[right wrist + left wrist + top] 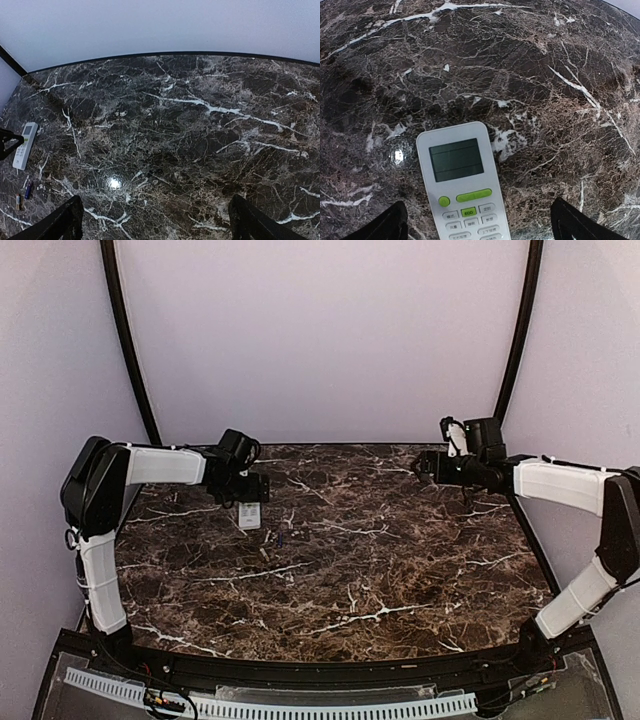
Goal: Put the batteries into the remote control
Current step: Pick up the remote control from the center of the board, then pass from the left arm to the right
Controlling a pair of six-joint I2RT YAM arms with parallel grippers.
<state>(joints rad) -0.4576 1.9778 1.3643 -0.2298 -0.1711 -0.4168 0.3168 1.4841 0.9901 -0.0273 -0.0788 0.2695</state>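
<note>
The left end effector (pixel 246 496), fingers apart, straddles the remote control (pixel 462 185) (display up) on the desk (pixel 200 150); right end effector (pixel 424 466) likewise apart; batteries (pixel 28 189) lie nearby.

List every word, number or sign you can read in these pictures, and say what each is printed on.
"ECO": on the green button of the remote control, left wrist view.
Characters on the grey buttons around it: "模式", "定时", "睡眠", "上下摆风"; the others too small and blurred to read.
The display: blank, no figures.
Any print on the batteries, right wrist view: too small to read.
</note>
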